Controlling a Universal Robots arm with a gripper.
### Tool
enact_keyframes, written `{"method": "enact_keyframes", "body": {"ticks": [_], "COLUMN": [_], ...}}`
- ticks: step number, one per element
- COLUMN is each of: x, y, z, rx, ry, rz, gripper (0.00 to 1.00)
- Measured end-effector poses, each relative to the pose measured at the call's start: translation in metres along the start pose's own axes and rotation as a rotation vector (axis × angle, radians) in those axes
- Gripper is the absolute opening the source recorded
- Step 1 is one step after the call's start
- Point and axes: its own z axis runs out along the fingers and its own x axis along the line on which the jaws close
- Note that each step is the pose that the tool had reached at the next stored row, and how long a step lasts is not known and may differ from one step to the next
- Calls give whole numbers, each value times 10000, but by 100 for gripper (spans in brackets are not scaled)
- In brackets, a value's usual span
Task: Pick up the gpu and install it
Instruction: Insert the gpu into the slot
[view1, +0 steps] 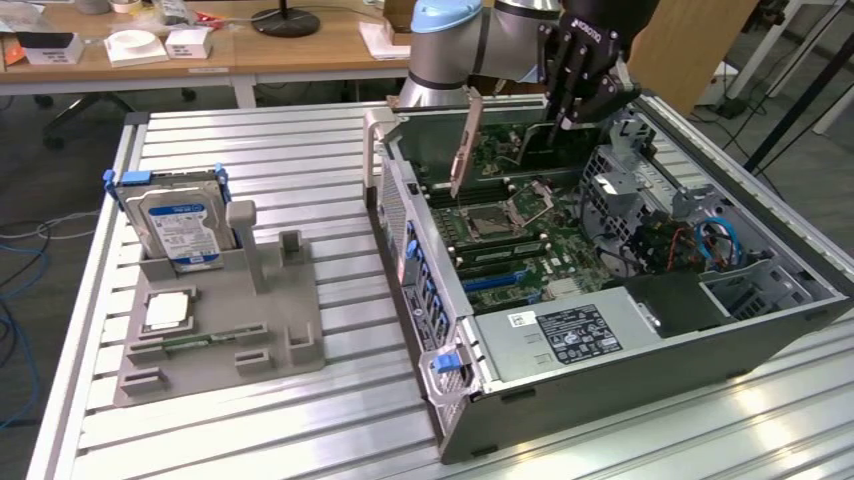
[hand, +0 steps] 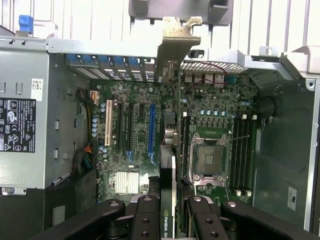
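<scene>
The gpu (hand: 169, 150) is gripped edge-on between the jaws of the gripper (hand: 168, 207), held above the motherboard (hand: 145, 130), long axis parallel to its slots.

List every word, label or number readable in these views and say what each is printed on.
"NVIDIA", partly cut off: on the edge of the gpu held in the gripper.
Power supply label: white and black print, too small to read.
Hard drive blue label: blurred, unreadable.
White sticker on the case wall: too small to read.
Black lettering panel beside it: symbols only, unreadable.
</scene>
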Motion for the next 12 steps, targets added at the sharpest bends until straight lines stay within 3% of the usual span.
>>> {"method": "enact_keyframes", "body": {"ticks": [6,12], "x": [1,0], "y": [-1,-8], "z": [18,56], "rx": [17,121], "ry": [-18,-135], "rz": [0,-2], "gripper": [26,26]}}
